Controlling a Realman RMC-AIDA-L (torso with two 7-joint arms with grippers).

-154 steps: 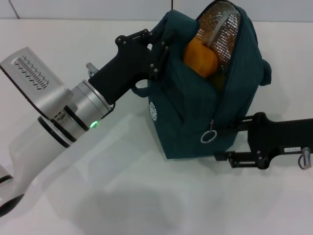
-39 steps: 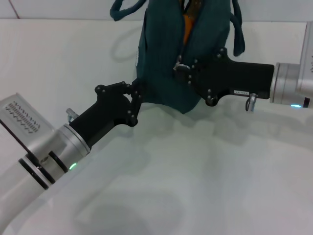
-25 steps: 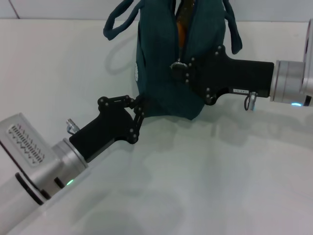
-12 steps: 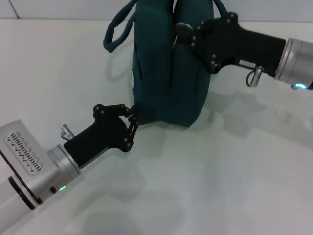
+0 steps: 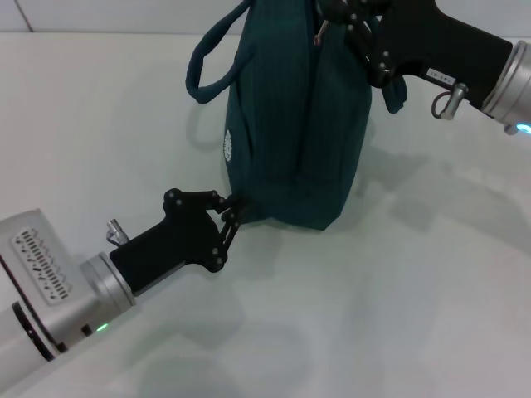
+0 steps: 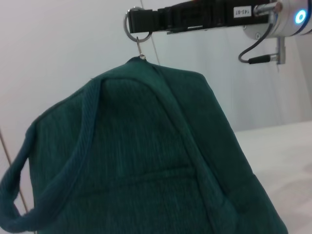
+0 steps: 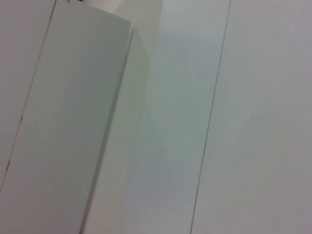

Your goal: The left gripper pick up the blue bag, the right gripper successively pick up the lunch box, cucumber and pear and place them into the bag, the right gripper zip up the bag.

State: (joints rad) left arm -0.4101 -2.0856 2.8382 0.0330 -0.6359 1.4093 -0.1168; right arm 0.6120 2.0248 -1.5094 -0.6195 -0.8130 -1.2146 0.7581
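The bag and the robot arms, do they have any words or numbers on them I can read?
White label on the right gripper: has print, too small to read.
Round white logo on the blue bag: too blurred to read.
The left gripper shows no text.

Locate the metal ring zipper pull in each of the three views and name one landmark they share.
Head view: metal ring zipper pull at the top edge, at the right claw.
Left wrist view: ring hangs from that claw, above the dark teal fabric bag.
Right wrist view: not in it.
Shared landmark: the bag's peak, in the first two.
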